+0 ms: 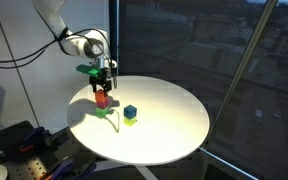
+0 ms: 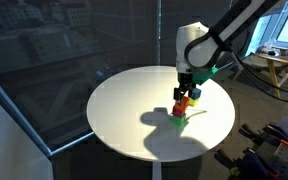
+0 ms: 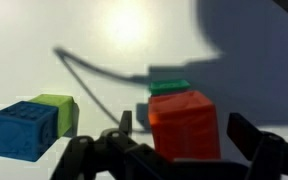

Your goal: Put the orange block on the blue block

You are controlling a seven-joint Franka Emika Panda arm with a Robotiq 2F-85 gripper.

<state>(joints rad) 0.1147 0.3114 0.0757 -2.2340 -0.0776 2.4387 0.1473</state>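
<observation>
Jaws of the black Robotiq gripper [image 3: 178, 134] stand open, one dark finger on each side of the small bright orange cube [image 3: 184, 125]. A thin strip of light shows between the cube and each finger, so nothing is clamped. The wrist view is too blurred at its lower edge to tell whether the cube's base is on the cube below.

Below the orange block is a magenta cube, and under that, showing past the orange block's far top edge, lies a small green cube [image 3: 169, 87]. Toward the left edge of the wrist view, well apart from that stack, sits the small dark blue cube [image 3: 22, 130]. A yellow-green cube [image 3: 59, 108] is underneath it. The top of the blue block is bare.

In both exterior views the gripper [image 1: 103, 85] [image 2: 187, 90] hangs straight down over the orange block [image 1: 101, 98] [image 2: 183, 101], with the magenta and green cubes [image 1: 106, 111] [image 2: 179, 113] below it. In an exterior view the blue block [image 1: 130, 110] and the yellow-green cube [image 1: 132, 120] stand near the middle of the round white tabletop [image 1: 174, 120] [image 2: 124, 110]. The arm casts a dark shadow across it. Tall dark window panes [image 1: 214, 50] rise behind the table.
</observation>
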